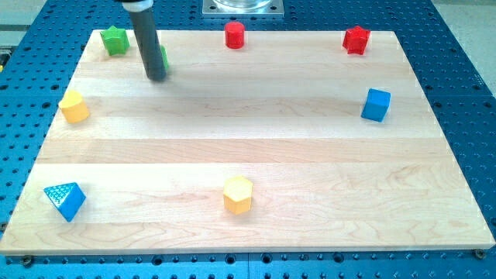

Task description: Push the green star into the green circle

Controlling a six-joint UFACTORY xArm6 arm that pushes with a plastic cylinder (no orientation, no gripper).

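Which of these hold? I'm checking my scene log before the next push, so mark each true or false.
1. The green star sits at the board's top-left corner. True.
2. My tip touches the blue cube. False: it is near the view's top left, right beside the green circle, which the rod mostly hides.
3. Two red blocks lie along the top edge. True.
4. The yellow hexagon is near the view's top. False: near the bottom.

rod: single dark grey shaft, enters from the view's top edge at upper left, near-upright with slight lean toward the view's right going down | my tip (156,77): lower end down at board level, upper-left area | upper arm parts: out of frame
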